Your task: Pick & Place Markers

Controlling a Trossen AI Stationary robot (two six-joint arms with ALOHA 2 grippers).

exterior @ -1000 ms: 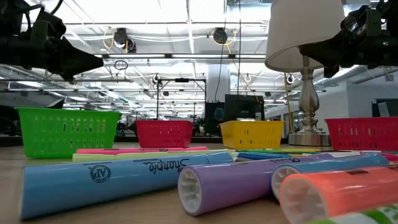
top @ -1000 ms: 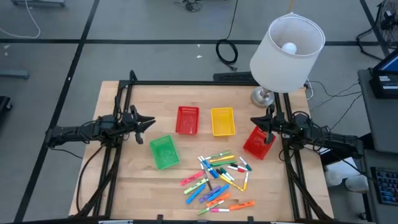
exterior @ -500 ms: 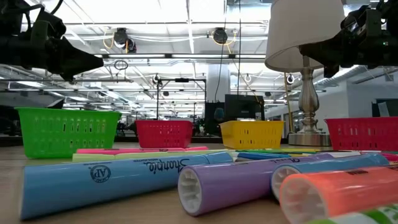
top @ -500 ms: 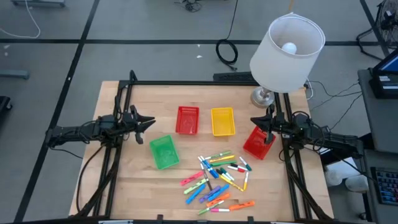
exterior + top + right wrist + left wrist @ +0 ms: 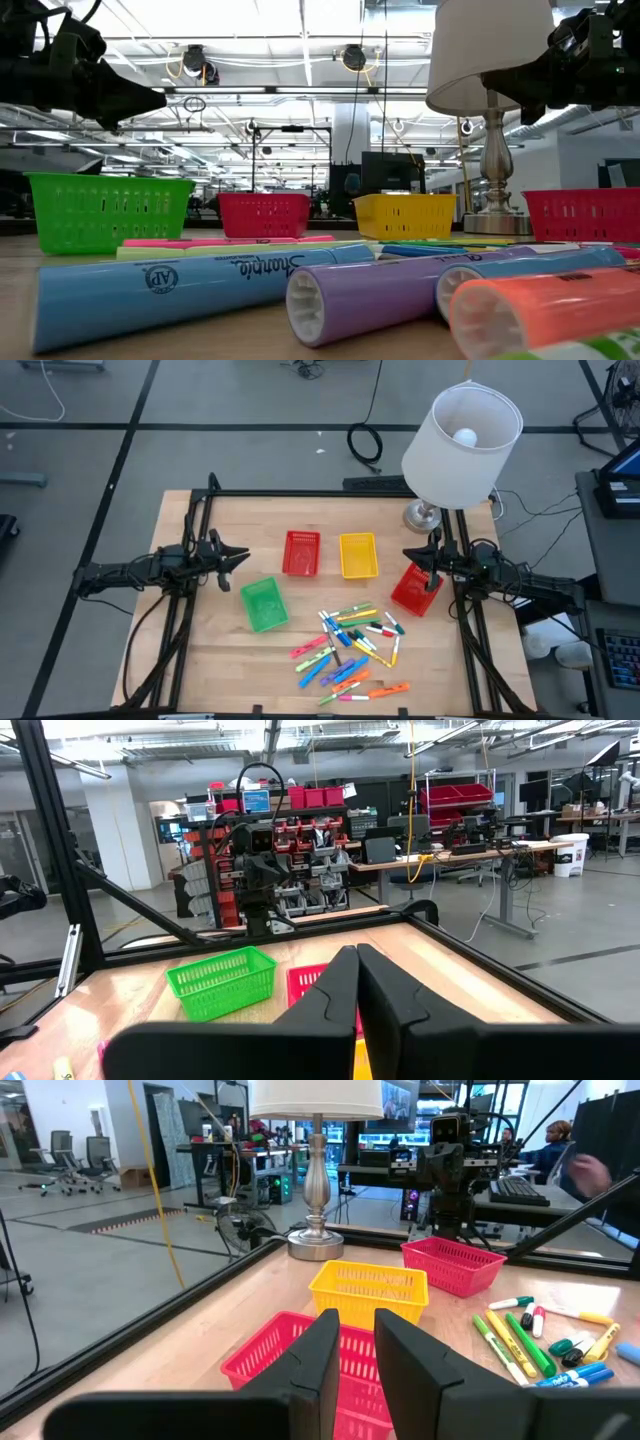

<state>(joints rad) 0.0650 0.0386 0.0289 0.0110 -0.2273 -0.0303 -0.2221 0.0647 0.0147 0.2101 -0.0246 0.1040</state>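
The left gripper (image 5: pixel 238 556) is hovering above the table's left side, its fingers (image 5: pixel 325 1355) standing slightly apart with nothing between them, pointing toward the red basket (image 5: pixel 301 552). The right gripper (image 5: pixel 412 554) is hanging over the right side with its fingers pressed together and empty, just above a second red basket (image 5: pixel 416 589) that is sitting tilted. Between the arms, the markers (image 5: pixel 348 643) are lying in a loose, crossing pile on the near half of the table (image 5: pixel 200 660), well apart from both grippers, with the green basket (image 5: pixel 263 603) just beside the pile and the yellow basket (image 5: pixel 358 554) farther back. The risks are looking plain: the pens are overlapping, so a descent into the heap is likely catching two at once or nudging round barrels into rolling toward the table edge; the left jaws are standing narrow for a clean straddle unless opened first; and the right arm, dropping from here, is risking a knock against the tilted basket or the lamp (image 5: pixel 462 432) close behind it.
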